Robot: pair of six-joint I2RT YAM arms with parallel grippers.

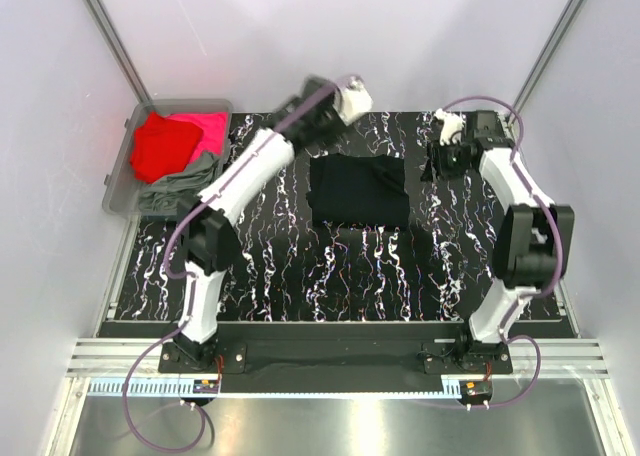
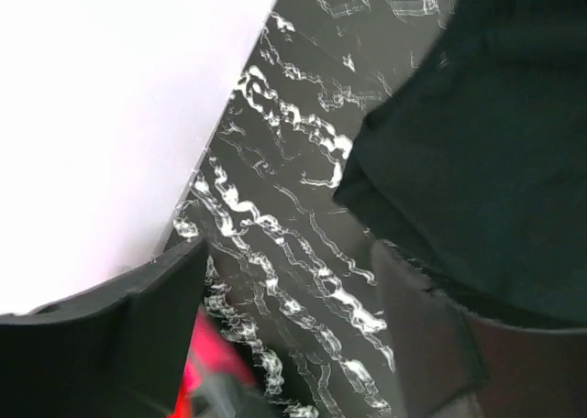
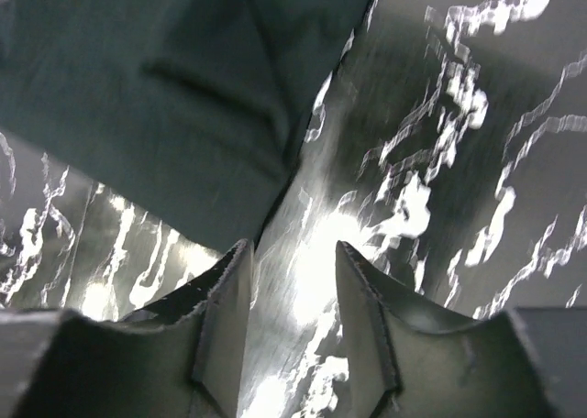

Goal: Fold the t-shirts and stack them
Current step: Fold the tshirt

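Note:
A black t-shirt point(image 1: 358, 189) lies folded into a rectangle at the middle of the marbled mat point(image 1: 300, 266). It shows in the left wrist view point(image 2: 486, 143) and the right wrist view point(image 3: 165, 79). My left gripper point(image 1: 318, 124) is open and empty, just beyond the shirt's far left corner. My right gripper point(image 1: 437, 161) is open and empty, just right of the shirt's far right corner. Red point(image 1: 160, 146), magenta-pink point(image 1: 205, 128) and grey-green point(image 1: 185, 176) t-shirts lie in a clear bin point(image 1: 115, 191) at the far left.
White walls with metal posts close in the back and sides. A metal rail point(image 1: 330, 356) runs along the near edge by the arm bases. The bin stands on the mat's far left corner.

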